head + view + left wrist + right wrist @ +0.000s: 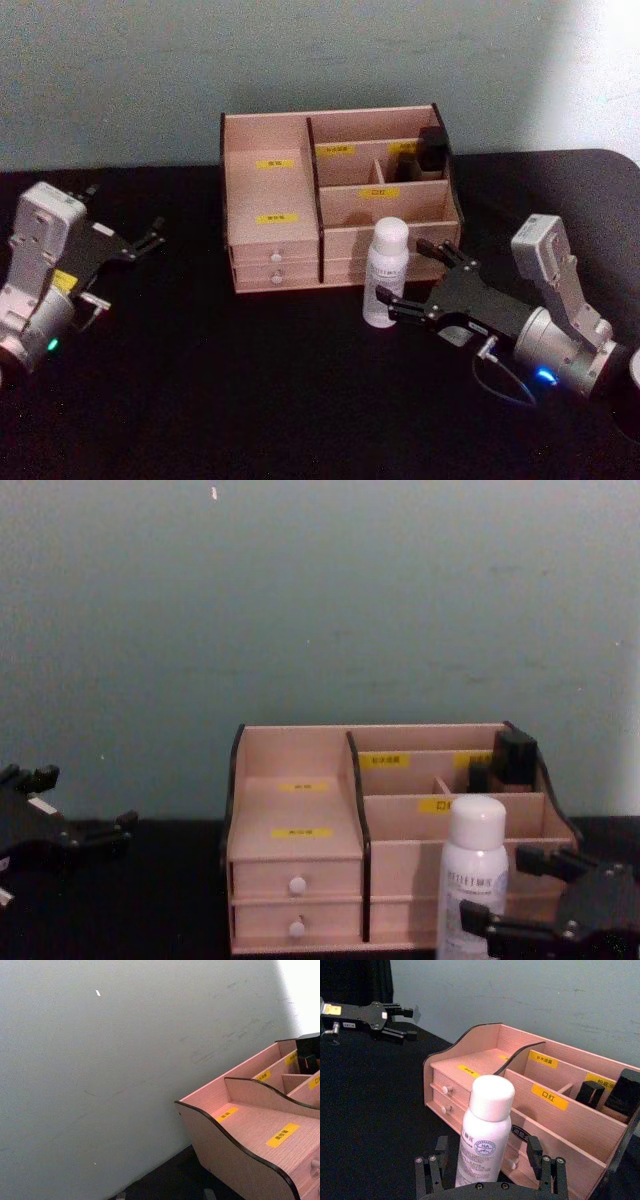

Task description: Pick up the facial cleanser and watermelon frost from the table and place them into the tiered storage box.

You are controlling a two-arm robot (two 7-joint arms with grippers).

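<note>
Jaws apart on both grippers. Head view: right gripper (402, 272) straddling upright cleanser (386, 262), just before box (265, 215); left gripper (158, 233) idle at far left. Right wrist view: fingers (535, 1152) flanking cleanser, gap each side. Chest view: cleanser before box's right half.

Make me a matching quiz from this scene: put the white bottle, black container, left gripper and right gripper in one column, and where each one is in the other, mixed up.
Column one
1. white bottle
2. black container
3. left gripper
4. right gripper

Column two
A. in the back right compartment of the tiered storage box
B. open, at the left side of the table, apart from the box
C. upright on the table, in front of the box
D. open, one finger on either side of the bottle

Pairs: 1-C, 2-A, 3-B, 4-D.
</note>
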